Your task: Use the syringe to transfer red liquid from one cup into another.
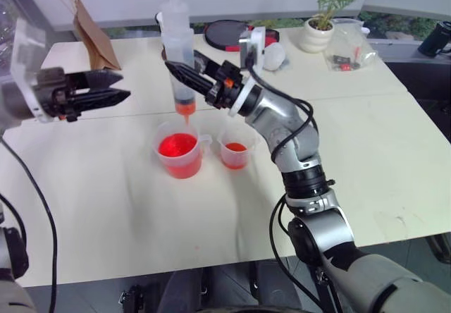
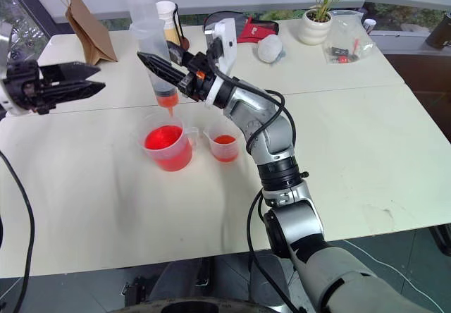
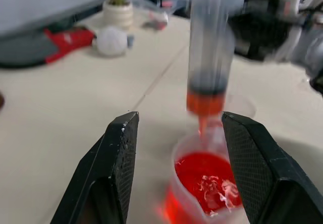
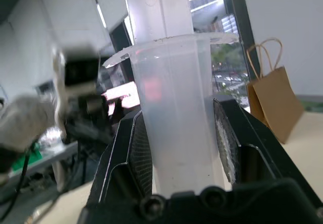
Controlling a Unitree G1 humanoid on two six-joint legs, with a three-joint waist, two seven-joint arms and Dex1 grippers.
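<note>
The right gripper (image 1: 184, 73) is clamped on the barrel of the syringe (image 1: 177, 59), holding it upright with its orange-red nozzle just above the larger beaker (image 1: 180, 154). A little red liquid (image 3: 206, 103) sits at the bottom of the barrel, and more fills the beaker, which stands on the pale table (image 1: 106, 186). The smaller cup (image 1: 235, 146) stands just beside the beaker, on the robot's right, holding a shallow orange-red pool. The left gripper (image 1: 116, 89) hangs well off to the left, clear of the syringe, its jaws parted and empty. Farther back lie a brown paper bag (image 1: 95, 34), a round black lid (image 1: 225, 34) with something red beside it, a white ball (image 2: 268, 47), a potted plant (image 1: 318, 27) and a clear plastic bag (image 1: 349, 51). No writing is legible.
</note>
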